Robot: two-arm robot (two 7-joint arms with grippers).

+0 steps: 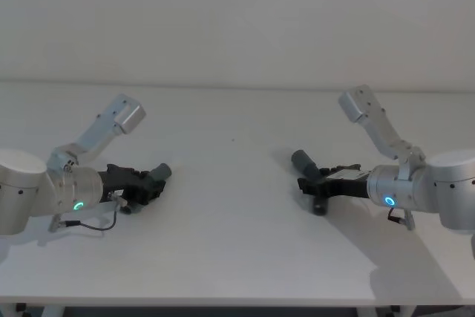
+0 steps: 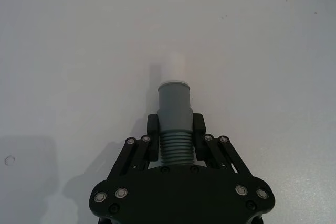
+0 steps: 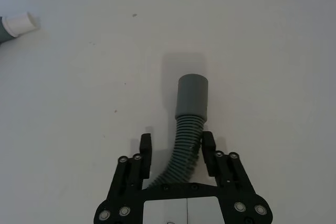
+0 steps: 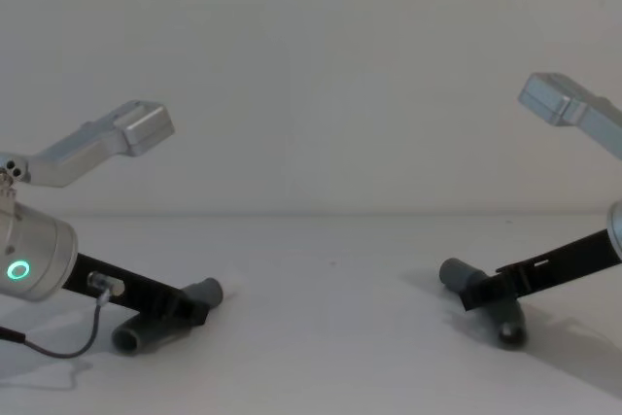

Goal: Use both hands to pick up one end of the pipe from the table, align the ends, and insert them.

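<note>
Head view: the left gripper (image 1: 151, 182) lies low over the white table (image 1: 237, 250) on the robot's left side, clamped on the left pipe piece (image 1: 161, 173), whose end points toward the middle. Well apart, on the right side, the right gripper (image 1: 312, 182) reaches in over the right pipe piece (image 1: 303, 159), a dark grey bent tube lying across its fingertips. A green ring glows on the left wrist and a blue one on the right.

Left wrist view: the left gripper's fingers (image 2: 153, 125) press from both sides on the ribbed section of the left pipe piece. Beyond them stands a smooth grey collar (image 2: 174, 103) ending in a short white tip (image 2: 173, 66) above the table.

Right wrist view: the right gripper (image 3: 176, 148) straddles the ribbed section of the right pipe piece (image 3: 192, 95). Its jaws are parted: one finger sits against the ribs and the other stands clear with a gap. The smooth grey collar points away from the gripper. The other piece's white tip shows far off at the picture's edge.

Chest view: the left gripper (image 4: 192, 312) slopes down to the table, and the left pipe piece (image 4: 146, 333) runs under it. I cannot tell whether it is lifted. The right gripper (image 4: 473, 296) slopes down likewise, meeting the right pipe piece (image 4: 455, 274) on the table.
</note>
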